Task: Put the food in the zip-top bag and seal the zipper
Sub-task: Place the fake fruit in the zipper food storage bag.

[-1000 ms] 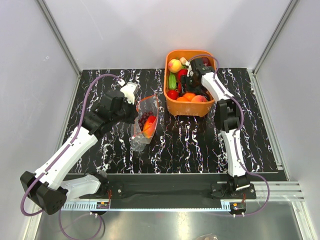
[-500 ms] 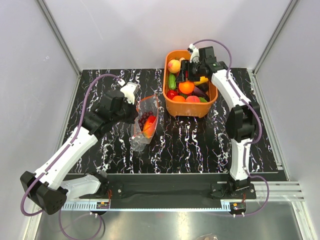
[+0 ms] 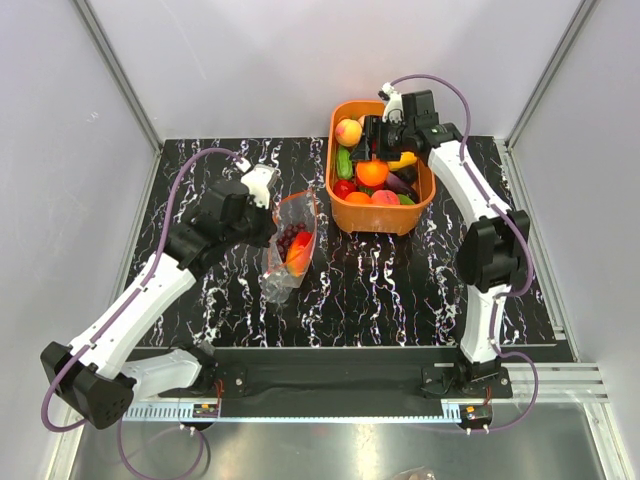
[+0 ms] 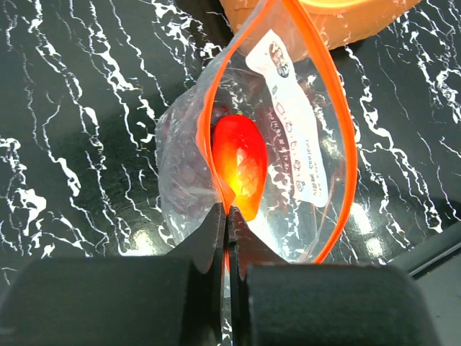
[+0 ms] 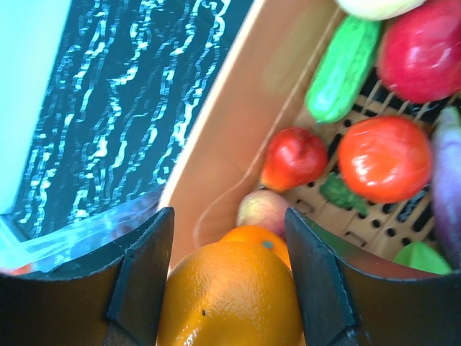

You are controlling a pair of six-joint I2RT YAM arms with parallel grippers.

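1. Lifted since a second ago, the orange hangs above the basket, clamped between the right gripper's fingers.
2. The zip-top bag hangs open from the left gripper, left of the basket, holding grapes and a red-yellow piece.
3. The left gripper is pinched together on its zipper.

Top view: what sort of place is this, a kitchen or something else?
Probably a robot test booth, not a kitchen: plain white walls close in a marbled table, the left arm and right arm are bolted at its near edge, the basket holds toy fruit.
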